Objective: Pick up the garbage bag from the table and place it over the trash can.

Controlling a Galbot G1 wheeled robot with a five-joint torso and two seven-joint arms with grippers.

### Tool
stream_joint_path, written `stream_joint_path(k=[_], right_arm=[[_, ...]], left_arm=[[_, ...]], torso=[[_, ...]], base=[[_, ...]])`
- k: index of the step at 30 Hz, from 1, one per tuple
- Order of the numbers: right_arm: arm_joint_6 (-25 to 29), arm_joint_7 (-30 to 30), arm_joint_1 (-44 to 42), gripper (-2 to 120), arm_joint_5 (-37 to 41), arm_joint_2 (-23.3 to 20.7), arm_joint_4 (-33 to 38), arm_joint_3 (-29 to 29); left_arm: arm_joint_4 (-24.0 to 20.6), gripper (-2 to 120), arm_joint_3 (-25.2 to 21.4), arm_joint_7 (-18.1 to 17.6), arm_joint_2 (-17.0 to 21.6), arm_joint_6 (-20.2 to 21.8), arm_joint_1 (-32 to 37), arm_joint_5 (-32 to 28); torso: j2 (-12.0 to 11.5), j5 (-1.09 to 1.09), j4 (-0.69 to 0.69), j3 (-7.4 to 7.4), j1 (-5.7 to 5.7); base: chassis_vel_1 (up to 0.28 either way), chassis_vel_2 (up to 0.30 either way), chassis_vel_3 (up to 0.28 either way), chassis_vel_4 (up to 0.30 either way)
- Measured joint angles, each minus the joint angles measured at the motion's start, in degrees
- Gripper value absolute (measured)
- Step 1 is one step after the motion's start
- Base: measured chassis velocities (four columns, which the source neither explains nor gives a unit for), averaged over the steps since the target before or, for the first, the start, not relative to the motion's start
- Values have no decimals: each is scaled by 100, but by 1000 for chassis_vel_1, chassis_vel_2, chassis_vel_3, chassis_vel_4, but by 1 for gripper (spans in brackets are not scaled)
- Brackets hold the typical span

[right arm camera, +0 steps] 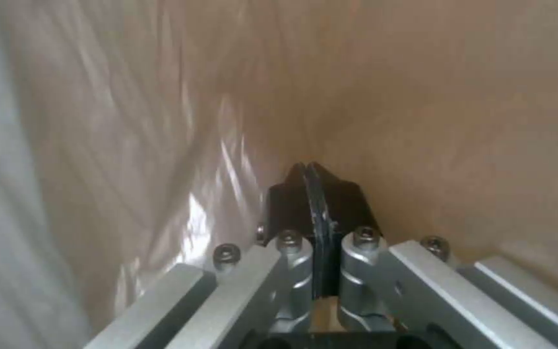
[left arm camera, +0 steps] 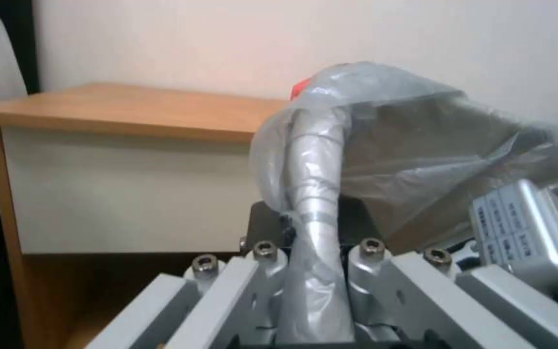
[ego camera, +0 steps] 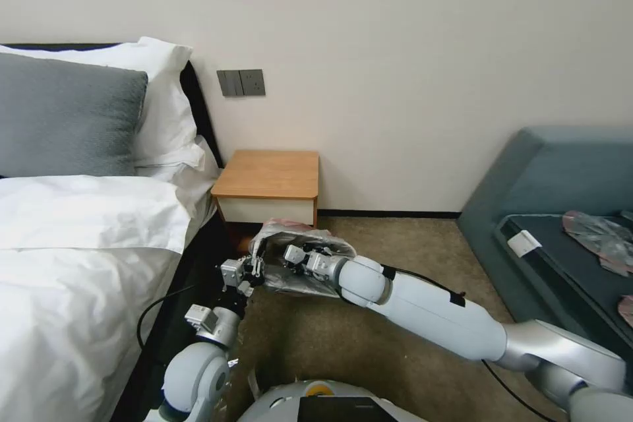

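Observation:
The garbage bag (ego camera: 318,239), crinkly grey plastic with a pink-red rim, hangs low in front of the table (ego camera: 270,175), just above the carpet. My left gripper (ego camera: 254,270) is shut on a twisted strand of the bag's edge (left arm camera: 315,194), at the side nearer the bed. My right gripper (ego camera: 293,256) reaches inside the bag, its shape showing plainly in the open mouth. In the right wrist view its black pads (right arm camera: 292,198) are pressed together with plastic film (right arm camera: 131,121) all around. The table's wooden top (left arm camera: 131,111) stands just behind the bag. The trash can is hidden.
A bed with white linen (ego camera: 79,244) and a grey pillow lies close on the left. On the right a blue-grey sofa (ego camera: 554,171) carries flat grey-pink plastic pieces (ego camera: 600,237). Brown carpet (ego camera: 395,237) lies open between them. A black cable (ego camera: 158,306) runs beside the bed.

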Motion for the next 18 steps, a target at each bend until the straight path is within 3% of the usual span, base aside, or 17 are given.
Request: stream_joint_path(k=[6, 18], right_arm=[[-581, 214, 91, 0, 120, 119, 51, -71], [-729, 212, 270, 0, 67, 306, -286, -194]], left_arm=[[80, 5, -25, 96, -10, -137, -36, 289], [2, 5, -13, 159, -68, -173, 14, 539]], torso=[[0, 0, 0, 0, 0], [0, 0, 0, 0, 0]], base=[[0, 0, 0, 0], [0, 0, 0, 0]])
